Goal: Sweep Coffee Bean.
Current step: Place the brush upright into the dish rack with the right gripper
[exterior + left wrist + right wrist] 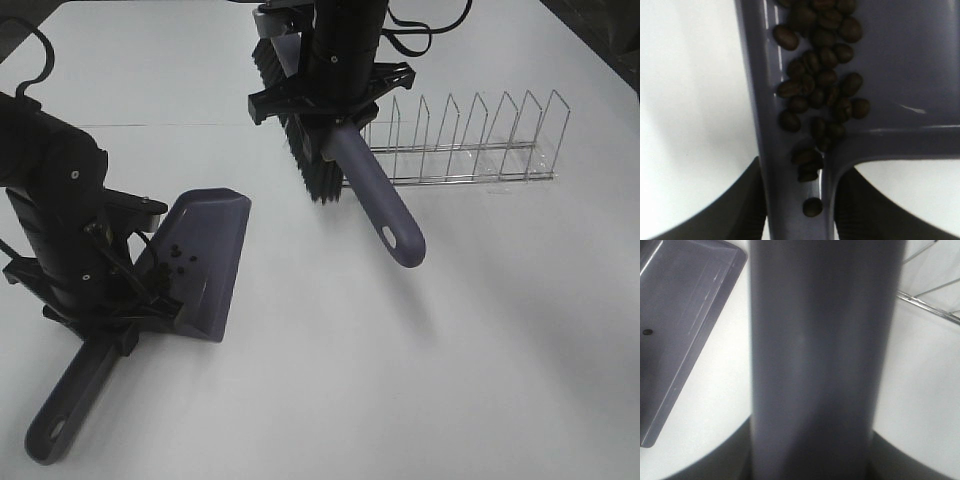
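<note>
My left gripper is shut on the handle of the purple dustpan at the left of the table. In the left wrist view several coffee beans lie heaped in the dustpan near its handle end. One bean sits in the handle's groove, between my dark fingers. A few beans show in the high view. My right gripper is shut on the purple brush handle. It holds the brush above the table, black bristles to the left. The handle fills the right wrist view.
A wire plate rack stands on the white table behind and right of the brush; it also shows in the right wrist view. The dustpan shows there too, with one bean in it. I see no beans on the table.
</note>
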Available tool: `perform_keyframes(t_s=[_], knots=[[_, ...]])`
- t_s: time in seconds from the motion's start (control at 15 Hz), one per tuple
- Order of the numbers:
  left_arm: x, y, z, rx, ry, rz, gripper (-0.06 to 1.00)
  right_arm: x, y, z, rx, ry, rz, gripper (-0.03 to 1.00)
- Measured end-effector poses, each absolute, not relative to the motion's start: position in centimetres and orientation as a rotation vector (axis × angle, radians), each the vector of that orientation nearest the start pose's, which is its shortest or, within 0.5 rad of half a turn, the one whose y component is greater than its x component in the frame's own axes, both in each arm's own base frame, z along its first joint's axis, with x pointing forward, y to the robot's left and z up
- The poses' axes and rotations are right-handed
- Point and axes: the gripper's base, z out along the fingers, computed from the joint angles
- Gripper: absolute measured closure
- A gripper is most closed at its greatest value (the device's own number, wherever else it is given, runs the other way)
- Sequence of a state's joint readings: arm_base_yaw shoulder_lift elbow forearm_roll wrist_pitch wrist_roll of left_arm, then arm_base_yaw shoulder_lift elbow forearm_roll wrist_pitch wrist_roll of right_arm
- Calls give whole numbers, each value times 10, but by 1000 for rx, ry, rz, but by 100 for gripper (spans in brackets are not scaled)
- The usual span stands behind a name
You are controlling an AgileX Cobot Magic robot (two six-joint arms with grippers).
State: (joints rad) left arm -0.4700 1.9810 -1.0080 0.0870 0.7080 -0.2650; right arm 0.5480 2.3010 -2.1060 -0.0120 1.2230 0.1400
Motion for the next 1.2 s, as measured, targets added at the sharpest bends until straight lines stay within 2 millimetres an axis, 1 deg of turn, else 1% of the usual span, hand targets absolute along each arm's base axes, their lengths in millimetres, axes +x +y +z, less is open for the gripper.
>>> perform_keyframes(t_s=[0.13, 0.27, 0.33, 0.4, 0.47, 0.53, 0.67, 0.8, 0.93, 1.13, 1.2], knots=[[289, -141, 95, 424, 3113, 94, 59, 413, 250, 222, -599, 2849, 97, 68], [289, -141, 95, 423, 3113, 93, 59, 398, 238, 223, -630, 2886, 54, 68], [289, -141, 95, 422, 3114, 92, 59, 388, 228, 218, -633, 2928, 24, 68], [289, -141, 95, 421, 3114, 91, 59, 384, 222, 217, -629, 2947, 15, 68], [289, -141, 95, 420, 3115, 90, 59, 377, 208, 206, -612, 3006, -15, 68], [289, -141, 95, 417, 3116, 88, 59, 372, 190, 197, -574, 3066, -45, 68], [289, -142, 95, 416, 3116, 87, 59, 369, 154, 183, -481, 3160, -84, 68], [289, -142, 95, 412, 3118, 84, 59, 372, 129, 175, -418, 3206, -100, 68], [288, -142, 95, 395, 3128, 73, 59, 377, 115, 176, -379, 3210, -94, 68], [287, -143, 95, 367, 3145, 55, 59, 384, 89, 176, -296, 3223, -88, 68], [287, -144, 95, 363, 3147, 51, 59, 384, 85, 176, -283, 3224, -87, 68]])
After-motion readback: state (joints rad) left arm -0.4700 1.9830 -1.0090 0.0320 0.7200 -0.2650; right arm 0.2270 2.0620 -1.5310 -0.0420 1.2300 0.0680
